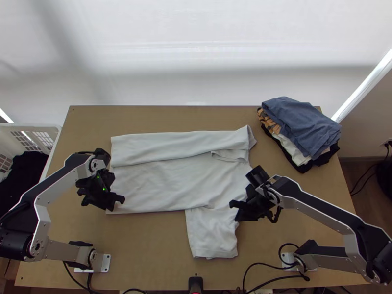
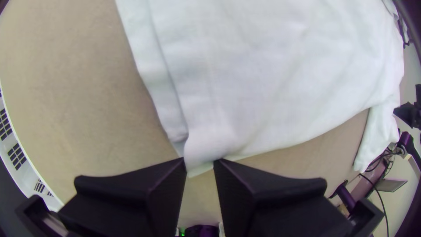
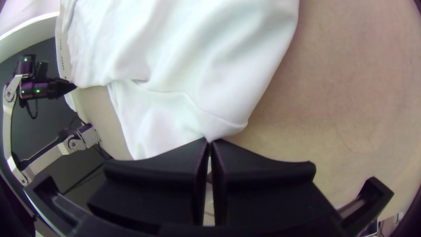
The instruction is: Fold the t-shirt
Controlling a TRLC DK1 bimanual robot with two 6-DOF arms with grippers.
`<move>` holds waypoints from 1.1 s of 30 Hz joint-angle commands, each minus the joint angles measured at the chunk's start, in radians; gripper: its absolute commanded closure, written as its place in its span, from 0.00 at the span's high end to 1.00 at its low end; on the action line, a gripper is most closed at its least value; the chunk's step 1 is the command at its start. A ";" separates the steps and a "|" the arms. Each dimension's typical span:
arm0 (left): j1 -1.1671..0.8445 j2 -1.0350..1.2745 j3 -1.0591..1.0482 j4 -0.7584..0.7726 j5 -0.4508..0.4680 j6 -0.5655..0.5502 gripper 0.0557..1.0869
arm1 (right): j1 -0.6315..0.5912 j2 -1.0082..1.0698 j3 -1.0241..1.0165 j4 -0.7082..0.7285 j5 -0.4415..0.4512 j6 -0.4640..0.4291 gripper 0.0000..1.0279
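Note:
The white t-shirt (image 1: 171, 179) lies across the middle of the table, its far side folded over in a long band and a sleeve (image 1: 213, 240) sticking out toward the near edge. At its near left corner is my left gripper (image 1: 117, 202). In the left wrist view the left gripper (image 2: 199, 162) has its fingers parted, with a corner of the shirt (image 2: 263, 79) between the tips. My right gripper (image 1: 234, 211) is at the shirt's near right side, by the sleeve. The right wrist view shows the right gripper (image 3: 208, 142) shut on a pinched edge of the shirt (image 3: 188, 57).
A stack of folded clothes (image 1: 301, 128), blue on top, sits at the table's back right. A white basket (image 1: 55, 139) with dark cloth stands beyond the left edge. Bare table (image 1: 142, 245) lies in front of the shirt's left half. Cables run along the near edge.

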 commanded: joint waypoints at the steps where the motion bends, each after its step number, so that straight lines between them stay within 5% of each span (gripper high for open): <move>1: -0.011 0.004 -0.032 0.009 0.003 -0.007 0.08 | -0.020 -0.034 0.034 -0.011 0.000 -0.005 0.03; 15: 0.133 -0.062 0.051 0.012 0.123 0.018 0.04 | -0.076 -0.211 0.116 -0.088 -0.005 -0.061 0.03; 33: 0.193 -0.047 0.319 0.055 0.181 -0.151 0.04 | -0.087 -0.205 0.284 -0.099 -0.069 -0.069 0.03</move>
